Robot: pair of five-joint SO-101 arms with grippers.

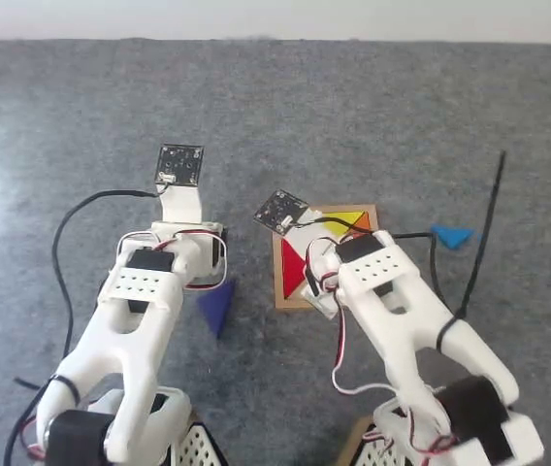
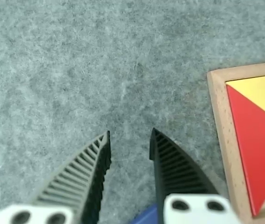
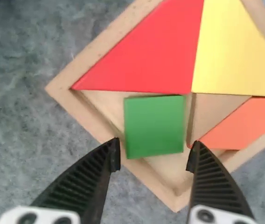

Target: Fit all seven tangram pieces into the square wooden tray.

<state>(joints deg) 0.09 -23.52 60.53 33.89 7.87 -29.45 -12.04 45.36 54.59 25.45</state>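
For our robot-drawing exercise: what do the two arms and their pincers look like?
The left arm and right arm are white shells with rows of small holes, black motors and black and red cables. The left pincer and right pincer have black ribbed fingers.

1. The square wooden tray [image 3: 100,44] is pale tan, with a plain floor.
2. Inside it are a large red triangular piece [image 3: 156,51], a large yellow triangular piece [image 3: 230,51], a green square piece [image 3: 154,125] and an orange piece [image 3: 240,128].
3. In the high view, the dark blue triangular piece [image 1: 216,306] lies at the tray's 8 o'clock and the light blue triangular piece [image 1: 450,236] at its 3 o'clock.
4. The table covering [image 1: 353,107] is mottled grey.
5. The left gripper [image 2: 130,135] and right gripper [image 3: 154,142] are black and ribbed, white at the base.
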